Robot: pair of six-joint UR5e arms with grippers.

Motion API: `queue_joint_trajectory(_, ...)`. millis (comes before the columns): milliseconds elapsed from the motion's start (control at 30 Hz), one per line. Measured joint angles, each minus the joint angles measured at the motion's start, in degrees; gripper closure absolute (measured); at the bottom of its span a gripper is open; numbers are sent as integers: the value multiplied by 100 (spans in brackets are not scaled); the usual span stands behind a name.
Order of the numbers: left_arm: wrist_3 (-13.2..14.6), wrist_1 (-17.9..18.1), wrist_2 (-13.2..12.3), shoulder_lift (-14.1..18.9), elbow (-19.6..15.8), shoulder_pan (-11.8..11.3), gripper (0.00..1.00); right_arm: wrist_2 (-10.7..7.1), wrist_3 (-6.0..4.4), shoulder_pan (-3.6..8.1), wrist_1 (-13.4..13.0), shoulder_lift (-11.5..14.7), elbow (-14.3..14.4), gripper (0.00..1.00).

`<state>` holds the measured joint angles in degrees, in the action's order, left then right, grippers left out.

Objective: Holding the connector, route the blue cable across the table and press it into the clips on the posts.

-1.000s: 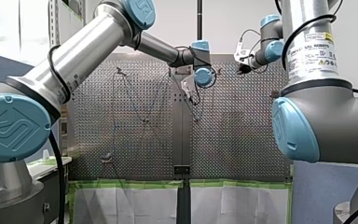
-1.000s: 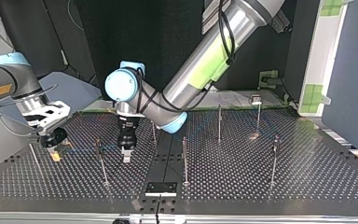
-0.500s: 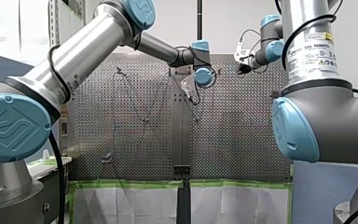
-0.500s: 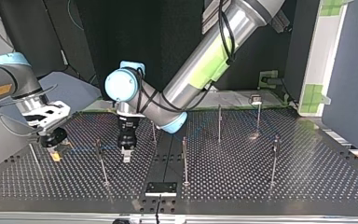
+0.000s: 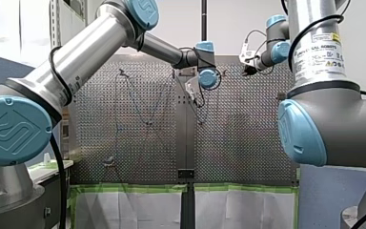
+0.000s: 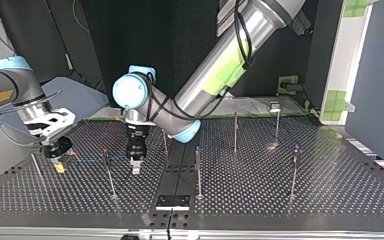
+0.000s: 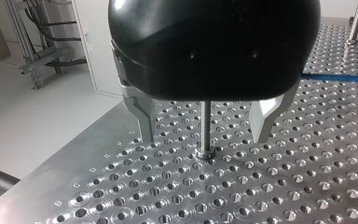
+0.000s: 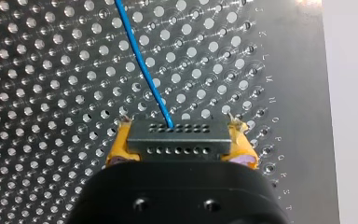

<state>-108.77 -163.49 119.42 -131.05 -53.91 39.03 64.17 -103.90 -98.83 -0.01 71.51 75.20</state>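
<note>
Over the perforated table (image 8: 42,74), routing is in hand: my right gripper's (image 8: 179,134) yellow pads (image 8: 116,150) clamp the connector (image 8: 177,143), well apart from the post (image 7: 205,116) my left gripper (image 7: 204,135) straddles, fingers (image 7: 144,112) spread, gripping nothing. The connector's long axis spans the pads; the blue cable (image 8: 142,65) points ahead, towards that post. Next, probably, seating it at that post

A white label (image 5: 320,49) on my right arm (image 5: 333,124) says "UNIVERSAL ROBOTS". The smaller print on it is too tiny to read. In the right wrist view, a row of letters (image 8: 271,100) from J to T runs along the table (image 8: 298,70) edge.
</note>
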Motion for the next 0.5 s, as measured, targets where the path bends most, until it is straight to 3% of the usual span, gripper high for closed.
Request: queue_joint_trajectory(500,2,-59,-34,-1,6,-84,0,0,0,-1,0,0,0,100)
